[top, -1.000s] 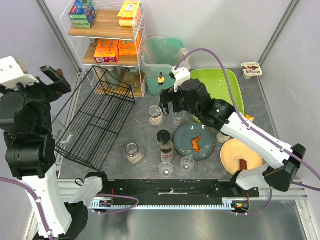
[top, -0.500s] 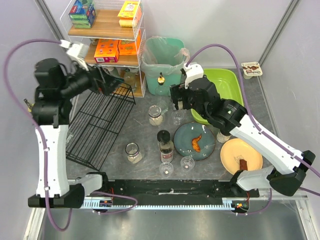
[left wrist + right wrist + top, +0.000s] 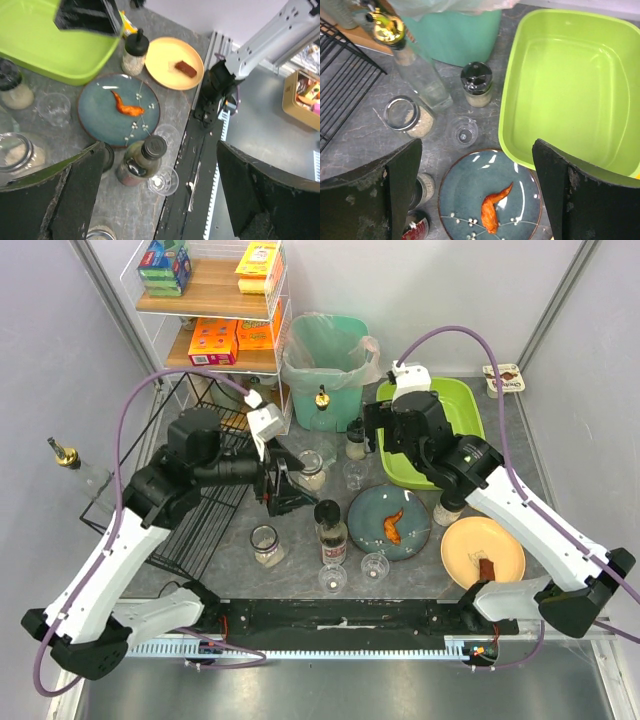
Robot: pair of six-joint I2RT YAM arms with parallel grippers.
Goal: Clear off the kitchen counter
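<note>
The kitchen counter [image 3: 296, 525] carries a blue plate [image 3: 412, 536] with a fried chicken wing [image 3: 393, 524], a yellow plate [image 3: 462, 548] with a brown food piece [image 3: 487, 569], a dark sauce bottle [image 3: 331, 531], jars, shakers and small glasses. My left gripper [image 3: 284, 486] is open and empty, well above the counter's middle beside a jar [image 3: 311, 471]. In the left wrist view the sauce bottle [image 3: 143, 160] and a glass [image 3: 163, 181] lie under it. My right gripper [image 3: 392, 440] is open and empty above the tub's left edge. In the right wrist view the blue plate [image 3: 470, 192] lies between its fingers.
A lime-green tub [image 3: 452, 400] stands at the back right and a teal bin [image 3: 325, 355] behind the middle. A black wire rack [image 3: 196, 502] is at the left, with a shelf unit [image 3: 215, 300] behind it. A gold-capped clear bottle [image 3: 321, 406] stands by the bin.
My left arm has swung from high at the far left down toward the counter's middle. My right gripper has moved right and back, toward the green tub.
</note>
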